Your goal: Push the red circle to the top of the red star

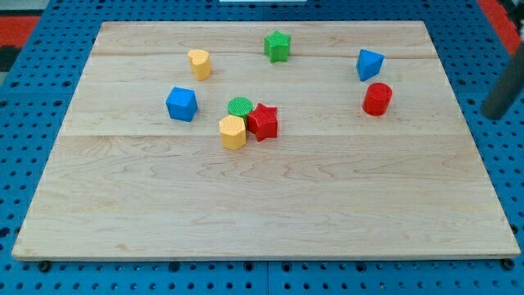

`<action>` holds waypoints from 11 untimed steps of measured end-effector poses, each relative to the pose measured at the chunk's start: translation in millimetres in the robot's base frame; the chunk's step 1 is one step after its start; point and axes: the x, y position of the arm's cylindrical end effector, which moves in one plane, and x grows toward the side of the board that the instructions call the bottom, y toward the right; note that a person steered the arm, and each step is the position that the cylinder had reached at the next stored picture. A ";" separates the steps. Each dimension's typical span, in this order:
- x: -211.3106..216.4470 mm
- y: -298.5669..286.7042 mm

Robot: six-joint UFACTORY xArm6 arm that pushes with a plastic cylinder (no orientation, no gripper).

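My tip shows as the blurred dark lower end of the rod (505, 92) that slants in at the view's right edge, off the board (262, 213), touching no block. The red circle (377, 98) stands nearest, well apart from the red star (264, 122), which touches the green circle (240, 106) and a yellow block (232, 132).

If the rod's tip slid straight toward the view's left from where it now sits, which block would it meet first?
My tip sits off the board's right edge; going left it would probably meet the red circle first, though depth makes a near miss possible.
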 end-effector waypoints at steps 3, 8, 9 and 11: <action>-37.1 -196.6; -3.0 -280.6; -13.1 -321.3; -60.5 -287.9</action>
